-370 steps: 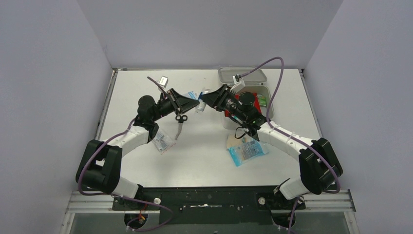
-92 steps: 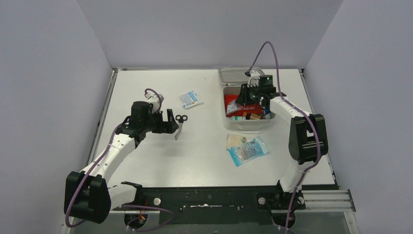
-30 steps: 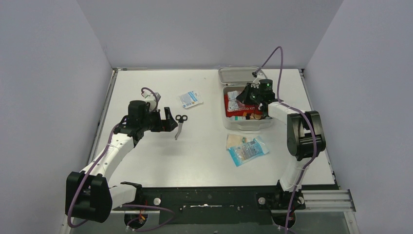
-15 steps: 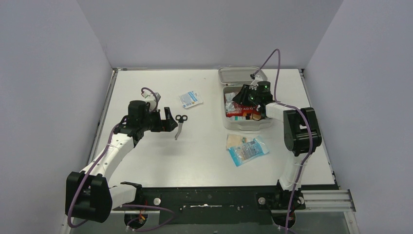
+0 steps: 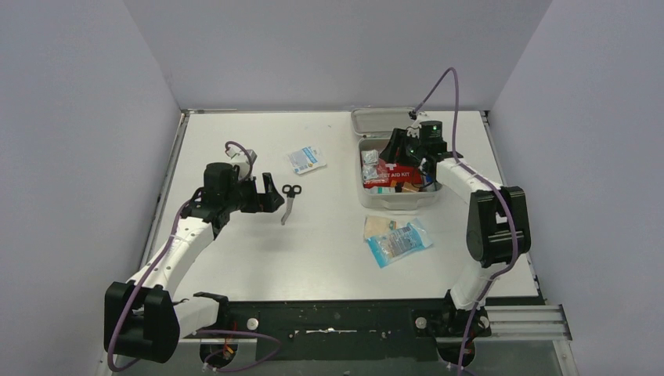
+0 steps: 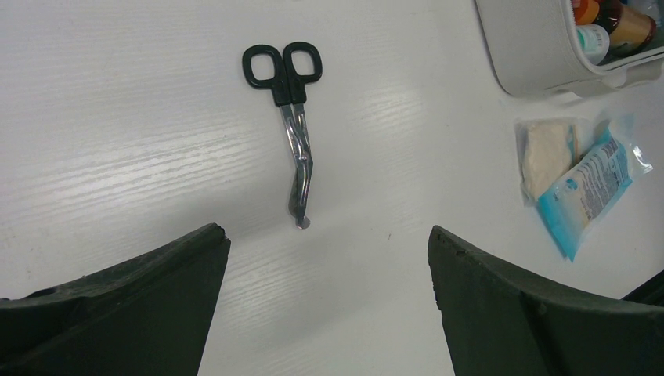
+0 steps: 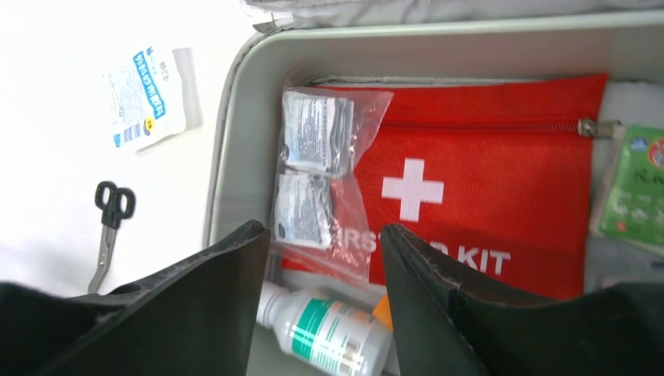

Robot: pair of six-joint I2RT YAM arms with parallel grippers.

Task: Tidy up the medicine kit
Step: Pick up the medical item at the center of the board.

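Note:
The medicine kit [image 5: 368,200] is a pale grey box standing open at the back right, its lid [image 5: 376,119] laid flat behind it. It holds a red First Aid Kit pouch [image 7: 485,180], a clear bag of white sachets [image 7: 317,172] lying on the pouch's left end, a white bottle [image 7: 329,329] and a green packet [image 7: 634,196]. My right gripper [image 7: 322,229] hovers over the kit [image 7: 235,141], open, with nothing between its fingers. My left gripper [image 6: 325,231] is wide open just above the table, with the black-handled scissors [image 6: 294,133] ahead of it.
A blue-and-white sachet [image 5: 306,159] lies left of the kit. A blue packet [image 5: 399,239] and a gauze pad [image 6: 544,149] lie in front of the kit. The scissors [image 5: 289,200] lie mid-table, just right of my left gripper [image 5: 270,192].
My right gripper's jaws have opened and the clear bag of sachets now lies loose on the red pouch. The left arm has barely moved.

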